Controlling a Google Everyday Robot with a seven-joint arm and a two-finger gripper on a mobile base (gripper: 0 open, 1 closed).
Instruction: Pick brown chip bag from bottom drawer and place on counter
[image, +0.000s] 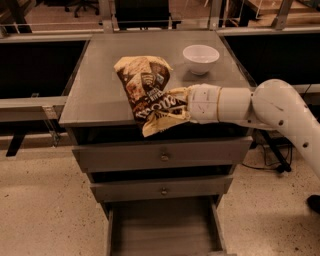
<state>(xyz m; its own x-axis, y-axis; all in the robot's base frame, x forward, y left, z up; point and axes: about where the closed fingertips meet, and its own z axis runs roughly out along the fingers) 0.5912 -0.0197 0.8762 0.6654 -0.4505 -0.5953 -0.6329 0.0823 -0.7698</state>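
Observation:
The brown chip bag (146, 95) is a crinkly dark brown and tan bag with white lettering. It hangs over the front part of the grey counter (95, 90), its lower end past the front edge. My gripper (176, 107) reaches in from the right on a white arm and is shut on the bag's lower right part. The bottom drawer (162, 227) stands pulled out below, its flat floor bare.
A white bowl (200, 58) stands at the back right of the counter. Two knobbed drawers (162, 156) sit shut-fronted under the counter. Dark desks and rails flank the cabinet on both sides. Speckled floor lies in front.

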